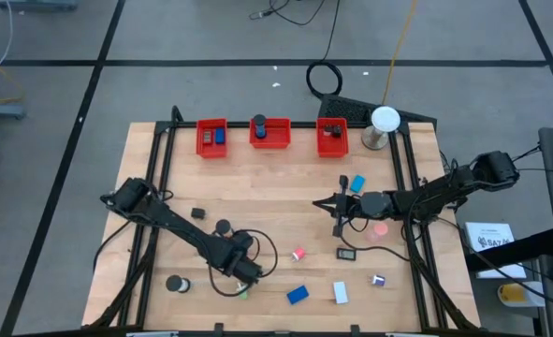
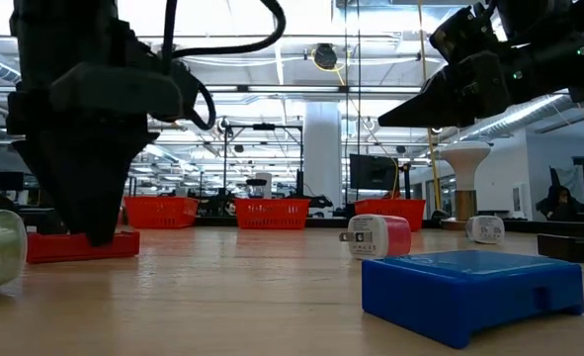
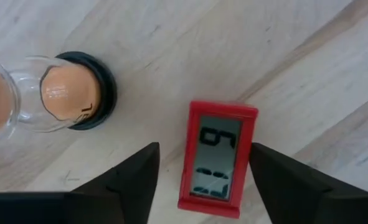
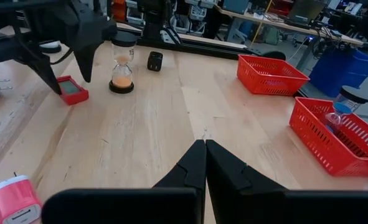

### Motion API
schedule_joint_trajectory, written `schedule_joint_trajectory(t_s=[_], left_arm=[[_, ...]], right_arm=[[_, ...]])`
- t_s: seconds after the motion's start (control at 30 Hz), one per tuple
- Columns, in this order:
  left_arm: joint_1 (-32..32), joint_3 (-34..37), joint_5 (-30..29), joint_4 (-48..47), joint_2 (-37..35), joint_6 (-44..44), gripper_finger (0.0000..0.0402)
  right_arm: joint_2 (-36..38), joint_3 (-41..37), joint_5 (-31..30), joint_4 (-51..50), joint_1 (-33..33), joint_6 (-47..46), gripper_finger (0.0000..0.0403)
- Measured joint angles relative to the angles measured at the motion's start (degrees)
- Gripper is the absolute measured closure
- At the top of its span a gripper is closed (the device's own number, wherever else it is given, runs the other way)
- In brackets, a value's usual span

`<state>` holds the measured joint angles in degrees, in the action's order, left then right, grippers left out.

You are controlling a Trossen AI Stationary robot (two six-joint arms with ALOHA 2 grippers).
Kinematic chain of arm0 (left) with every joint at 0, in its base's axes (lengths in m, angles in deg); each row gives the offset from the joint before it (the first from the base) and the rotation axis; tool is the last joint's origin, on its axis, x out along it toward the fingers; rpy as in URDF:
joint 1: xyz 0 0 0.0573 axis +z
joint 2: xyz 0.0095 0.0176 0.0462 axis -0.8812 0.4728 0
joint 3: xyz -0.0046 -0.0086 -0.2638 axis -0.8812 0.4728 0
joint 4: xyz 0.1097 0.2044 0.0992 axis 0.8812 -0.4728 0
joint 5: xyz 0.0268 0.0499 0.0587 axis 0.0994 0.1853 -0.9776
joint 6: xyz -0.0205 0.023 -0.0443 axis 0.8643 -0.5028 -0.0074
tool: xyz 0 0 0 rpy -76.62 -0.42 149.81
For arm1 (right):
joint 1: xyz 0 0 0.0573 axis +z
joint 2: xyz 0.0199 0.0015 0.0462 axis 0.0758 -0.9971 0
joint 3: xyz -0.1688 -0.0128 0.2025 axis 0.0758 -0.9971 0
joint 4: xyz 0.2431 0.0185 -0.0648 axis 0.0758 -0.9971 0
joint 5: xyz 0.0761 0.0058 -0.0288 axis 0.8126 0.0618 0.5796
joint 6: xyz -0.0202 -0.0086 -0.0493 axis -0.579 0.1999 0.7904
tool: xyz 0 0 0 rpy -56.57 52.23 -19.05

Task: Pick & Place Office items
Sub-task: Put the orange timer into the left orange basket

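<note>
Item: red digital timer (image 3: 216, 158), flat on the counter (image 1: 276, 201), at about 7 o'clock of the counter's centre in the high view.
Left gripper (image 3: 202, 180) is poised over it, jaws open and straddling the long sides; the hourglass (image 3: 53, 93) stands just beside. The long axis is seen running between the fingers, display up. A good grasp is judged to need a centred descent, closing across the short width, clear of the hourglass. Right gripper (image 4: 205, 163) hovers near centre-right, jaws closed, empty.
</note>
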<state>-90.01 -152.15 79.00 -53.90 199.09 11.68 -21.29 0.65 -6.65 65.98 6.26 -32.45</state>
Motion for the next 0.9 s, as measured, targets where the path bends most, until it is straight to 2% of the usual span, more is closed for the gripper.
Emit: schedule_joint_trajectory(t_s=[0.33, 0.67, 0.77, 0.9], left_arm=[[-0.04, 0.07, 1.02, 2.14, 0.15, -0.72, 0.0260], [0.62, 0.03, 1.67, 3.38, -1.67, -4.04, 0.0252], [1.29, -0.41, 1.42, 3.30, -4.02, -5.83, 0.0259], [3.21, -0.79, -2.39, 3.06, -9.79, -8.28, 0.0262]], right_arm=[[0.00, 0.00, 0.02, -0.01, 0.00, -0.02, 0.0403], [0.00, 0.00, 0.04, -0.02, 0.00, -0.26, 0.0403], [0.00, 0.00, 0.04, -0.01, 0.00, -0.27, 0.0403], [0.00, 0.00, 0.04, 0.00, 0.00, -0.28, 0.0403]])
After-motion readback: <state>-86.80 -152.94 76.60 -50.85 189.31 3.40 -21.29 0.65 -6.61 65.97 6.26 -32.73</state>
